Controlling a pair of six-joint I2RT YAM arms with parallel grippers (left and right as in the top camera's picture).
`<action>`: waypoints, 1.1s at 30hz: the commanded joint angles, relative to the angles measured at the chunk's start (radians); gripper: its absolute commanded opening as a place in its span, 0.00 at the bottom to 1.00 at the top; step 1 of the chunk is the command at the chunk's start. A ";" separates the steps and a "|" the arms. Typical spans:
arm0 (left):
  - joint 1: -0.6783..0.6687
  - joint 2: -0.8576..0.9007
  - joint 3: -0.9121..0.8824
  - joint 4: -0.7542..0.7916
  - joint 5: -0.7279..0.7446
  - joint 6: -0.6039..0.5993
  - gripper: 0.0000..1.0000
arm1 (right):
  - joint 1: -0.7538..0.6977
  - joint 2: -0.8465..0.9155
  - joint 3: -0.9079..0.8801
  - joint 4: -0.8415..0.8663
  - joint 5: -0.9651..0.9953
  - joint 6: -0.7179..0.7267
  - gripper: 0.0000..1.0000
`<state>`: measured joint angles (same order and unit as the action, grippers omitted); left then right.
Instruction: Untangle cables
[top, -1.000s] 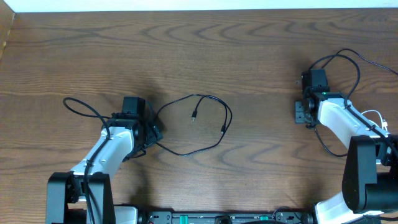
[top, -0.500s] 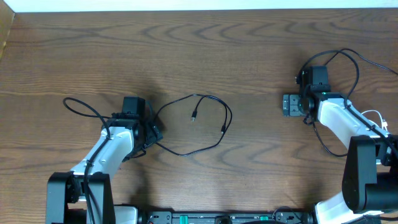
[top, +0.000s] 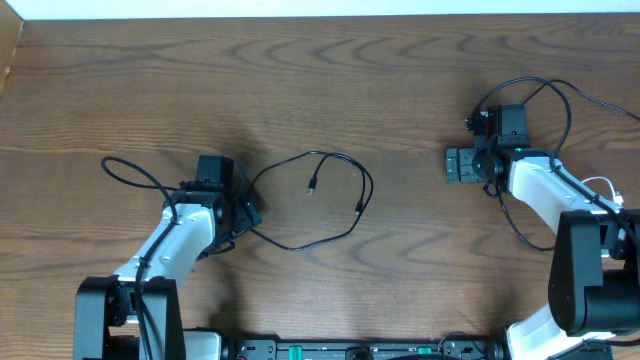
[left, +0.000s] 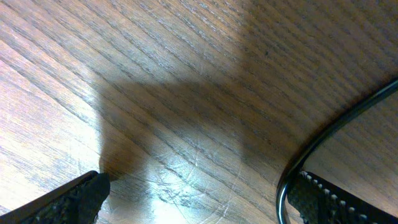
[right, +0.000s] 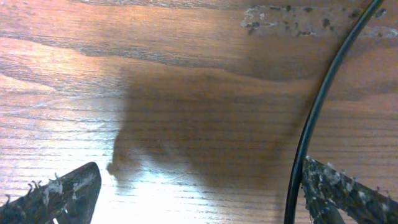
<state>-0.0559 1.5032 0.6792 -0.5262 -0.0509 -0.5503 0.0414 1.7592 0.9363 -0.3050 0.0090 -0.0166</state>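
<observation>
1. The wood-grain table fills my overhead view.
2. The left arm and the right arm reach in from the near edge.
3. A long black cable lies in an open loop mid-table, one side running up to the left gripper.
4. On the wrist view the left gripper is spread wide and empty, with the cable just inside one finger.
5. The right gripper is also spread wide and grips nothing. A black cord runs beside one finger.
6. A short white cable peeks out beside the right arm.
</observation>
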 joint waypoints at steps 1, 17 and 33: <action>0.000 0.034 -0.037 -0.014 -0.010 0.006 0.98 | 0.000 0.004 -0.005 0.001 -0.024 -0.023 0.99; 0.000 0.034 -0.037 -0.014 -0.010 0.006 0.98 | -0.001 0.004 -0.005 0.048 -0.051 -0.023 0.99; 0.000 0.034 -0.037 -0.015 -0.010 0.006 0.98 | 0.000 0.004 -0.005 0.085 -0.278 -0.022 0.99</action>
<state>-0.0559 1.5032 0.6792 -0.5262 -0.0509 -0.5503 0.0414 1.7592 0.9363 -0.2249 -0.1513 -0.0296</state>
